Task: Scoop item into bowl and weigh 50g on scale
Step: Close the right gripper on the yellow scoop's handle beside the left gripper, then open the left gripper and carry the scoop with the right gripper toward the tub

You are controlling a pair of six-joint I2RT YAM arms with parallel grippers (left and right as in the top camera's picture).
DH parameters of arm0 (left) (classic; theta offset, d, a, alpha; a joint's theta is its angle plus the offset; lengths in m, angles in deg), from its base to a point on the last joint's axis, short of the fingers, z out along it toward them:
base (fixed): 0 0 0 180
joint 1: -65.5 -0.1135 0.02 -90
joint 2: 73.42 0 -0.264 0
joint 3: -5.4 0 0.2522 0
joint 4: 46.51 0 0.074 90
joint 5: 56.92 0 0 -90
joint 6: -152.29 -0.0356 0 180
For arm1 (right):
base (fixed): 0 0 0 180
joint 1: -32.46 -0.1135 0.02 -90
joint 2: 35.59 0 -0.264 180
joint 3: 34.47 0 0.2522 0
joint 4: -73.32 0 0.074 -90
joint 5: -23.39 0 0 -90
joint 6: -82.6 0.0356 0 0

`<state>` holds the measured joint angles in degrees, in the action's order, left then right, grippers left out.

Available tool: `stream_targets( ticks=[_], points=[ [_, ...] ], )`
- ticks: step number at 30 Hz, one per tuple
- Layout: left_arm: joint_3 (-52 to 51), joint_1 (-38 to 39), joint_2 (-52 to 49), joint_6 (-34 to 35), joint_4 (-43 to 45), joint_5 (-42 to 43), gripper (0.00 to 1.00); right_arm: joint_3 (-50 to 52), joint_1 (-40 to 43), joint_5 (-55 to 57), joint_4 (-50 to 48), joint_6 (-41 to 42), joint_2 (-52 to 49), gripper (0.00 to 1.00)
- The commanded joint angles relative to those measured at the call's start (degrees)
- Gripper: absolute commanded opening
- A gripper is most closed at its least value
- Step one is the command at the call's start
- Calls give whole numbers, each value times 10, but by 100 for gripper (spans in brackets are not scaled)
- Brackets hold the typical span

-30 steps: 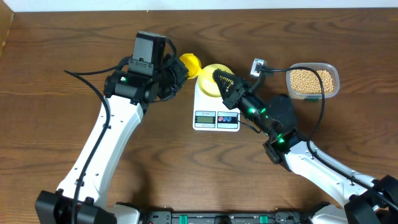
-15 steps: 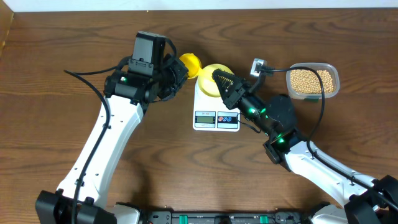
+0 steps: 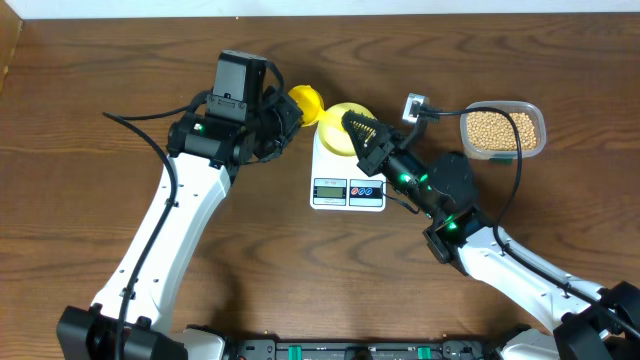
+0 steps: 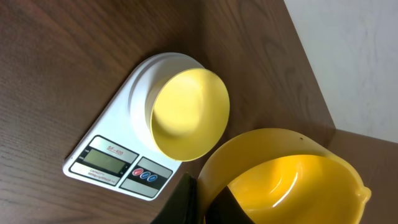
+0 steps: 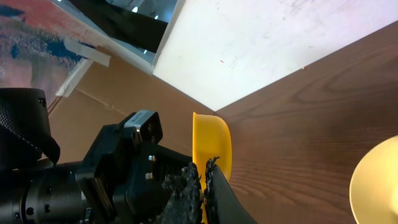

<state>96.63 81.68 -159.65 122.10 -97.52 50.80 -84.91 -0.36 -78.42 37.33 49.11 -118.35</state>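
Three views: one fixed above, one riding each wrist.

The overhead camera looks straight down from high above the table [image 3: 80,200]. The left wrist camera sits close, slanting down on the scale [image 4: 112,158] and bowl [image 4: 186,115], the yellow scoop [image 4: 280,174] filling its near corner. The right wrist camera looks low across the table, past the right claw [image 5: 203,165], toward the left arm [image 5: 93,180] and wall [image 5: 280,50]. The yellow scoop and bowl show in all three.

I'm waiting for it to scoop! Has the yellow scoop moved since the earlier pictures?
No. From overhead, the yellow scoop sits at the same spot as before, just off the far left corner of the scale.
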Motion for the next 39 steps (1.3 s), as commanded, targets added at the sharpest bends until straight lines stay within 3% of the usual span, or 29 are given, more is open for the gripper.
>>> stream_targets(
  ticks=[1,7,13,17,25,39],
  points=[
    [-2,0,4,1,1,-4,8,-12,-3,3,-2,-9,-1,1],
    [-2,0,4,1,1,-4,9,-12,-3,3,-2,-9,-1,1],
    [-2,0,4,1,1,-4,39,-12,-3,3,-2,-10,-1,1],
    [-2,0,4,1,1,-4,47,-12,-2,3,-2,-16,-1,1],
    [-2,0,4,-1,0,-3,78,-12,7,7,3,-30,-1,1],
    [-2,-1,36,-64,0,-5,82,-12,68,-84,13,-60,-1,1]
  ],
)
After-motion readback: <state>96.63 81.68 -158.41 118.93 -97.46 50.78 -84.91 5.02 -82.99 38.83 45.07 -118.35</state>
